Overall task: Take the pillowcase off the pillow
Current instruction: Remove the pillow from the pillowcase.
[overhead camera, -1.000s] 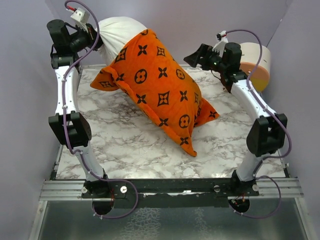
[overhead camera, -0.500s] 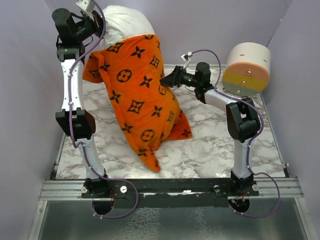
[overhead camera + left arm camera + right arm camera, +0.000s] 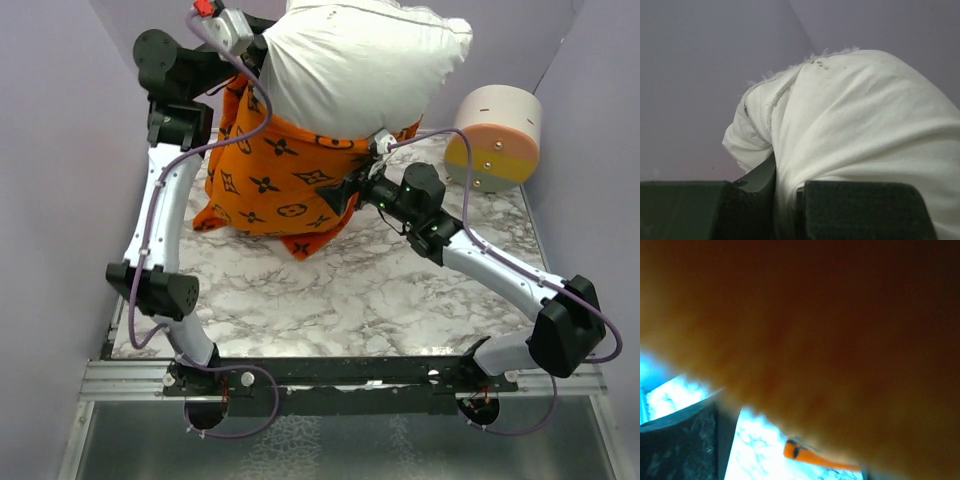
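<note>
We are hoisting the pillow [image 3: 360, 65] high over the back of the table [image 3: 330, 300], with our left gripper [image 3: 788, 200] clamped together on a pinch of its white corner. In the last second it has risen, and far more white is showing. The orange pillowcase [image 3: 270, 185] is now hanging around its lower part only. Our right gripper [image 3: 335, 195] is pushing into that orange cloth, but it is not gripping. We are judging the case about half off.
</note>
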`<state>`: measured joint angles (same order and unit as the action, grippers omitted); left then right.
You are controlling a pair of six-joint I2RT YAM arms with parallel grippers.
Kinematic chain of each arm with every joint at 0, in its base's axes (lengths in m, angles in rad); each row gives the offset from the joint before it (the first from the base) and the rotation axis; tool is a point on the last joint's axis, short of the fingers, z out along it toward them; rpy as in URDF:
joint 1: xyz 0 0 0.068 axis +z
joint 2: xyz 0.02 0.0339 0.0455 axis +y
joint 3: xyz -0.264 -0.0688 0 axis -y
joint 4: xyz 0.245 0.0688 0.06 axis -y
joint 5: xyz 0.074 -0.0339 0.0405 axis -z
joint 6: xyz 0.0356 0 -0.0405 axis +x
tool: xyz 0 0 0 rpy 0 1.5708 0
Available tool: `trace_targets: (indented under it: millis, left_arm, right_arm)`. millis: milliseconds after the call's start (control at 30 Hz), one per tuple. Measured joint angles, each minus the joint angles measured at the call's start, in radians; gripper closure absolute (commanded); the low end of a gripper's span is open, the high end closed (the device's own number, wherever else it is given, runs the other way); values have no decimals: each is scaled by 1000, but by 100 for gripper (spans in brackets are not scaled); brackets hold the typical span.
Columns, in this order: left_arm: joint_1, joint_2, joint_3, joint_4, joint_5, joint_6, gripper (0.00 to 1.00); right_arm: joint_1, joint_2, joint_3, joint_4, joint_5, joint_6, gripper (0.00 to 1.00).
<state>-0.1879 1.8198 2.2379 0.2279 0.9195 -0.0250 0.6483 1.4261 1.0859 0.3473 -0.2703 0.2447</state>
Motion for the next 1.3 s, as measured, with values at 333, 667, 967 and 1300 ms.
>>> trace_targets:
  millis: [333, 667, 967, 1300]
  left_arm:
    - [22, -377, -410, -65, 16, 334, 100]
    - [49, -432, -514, -102, 91, 306, 100]
    - [49, -448, -511, -155, 238, 266, 100]
    - [51, -509, -547, -265, 296, 406, 100]
  right_arm:
    - [-13, -275, -39, -239, 67, -74, 0]
    - [-13, -375, 449, -367, -53, -164, 0]
    - [-13, 28, 999, -562, -219, -318, 0]
    - [-13, 286, 1218, -772, -385, -348, 0]
